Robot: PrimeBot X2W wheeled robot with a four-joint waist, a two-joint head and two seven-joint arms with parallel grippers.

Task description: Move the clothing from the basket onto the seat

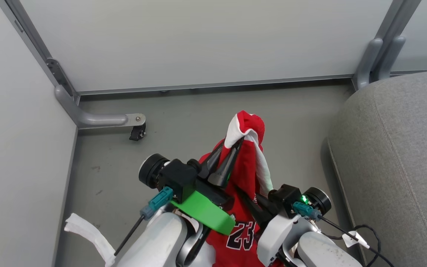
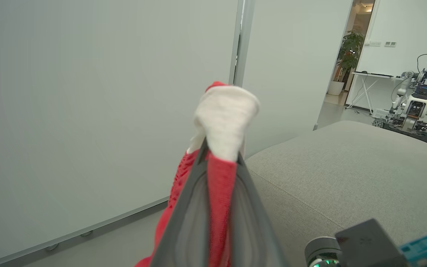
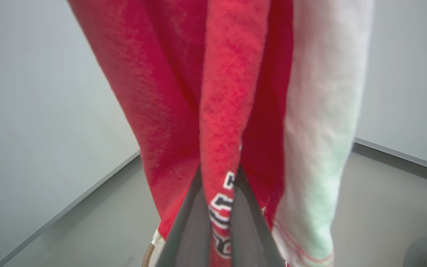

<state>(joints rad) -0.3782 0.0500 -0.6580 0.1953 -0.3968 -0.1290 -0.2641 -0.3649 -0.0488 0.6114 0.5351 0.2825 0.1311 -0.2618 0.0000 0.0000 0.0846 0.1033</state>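
Note:
The red jersey [image 1: 248,174] with white trim and a black "23" hangs in the air between my arms, left of the grey seat [image 1: 402,167]. My left gripper [image 1: 235,145] is shut on its top fold, where the white trim [image 2: 225,118] bunches above the fingertips. Lower down, my right gripper [image 3: 219,174] is shut on a red fold beside the lettering, and its dark fingers [image 1: 252,205] reach into the cloth. I cannot tell a second garment apart from the jersey. A sliver of the basket's brown rim [image 3: 148,256] shows below the hanging cloth; the basket's other parts are hidden.
A white strip hangs from my left arm above the grey floor at lower left. Grey partition walls [image 1: 198,40] close the corner, with a metal foot and caster [image 1: 137,132]. Another robot [image 2: 417,104] and a plant [image 2: 348,48] stand beyond the seat [image 2: 347,174]. A black cable [image 1: 365,233] hangs from my right arm in front of the seat's edge.

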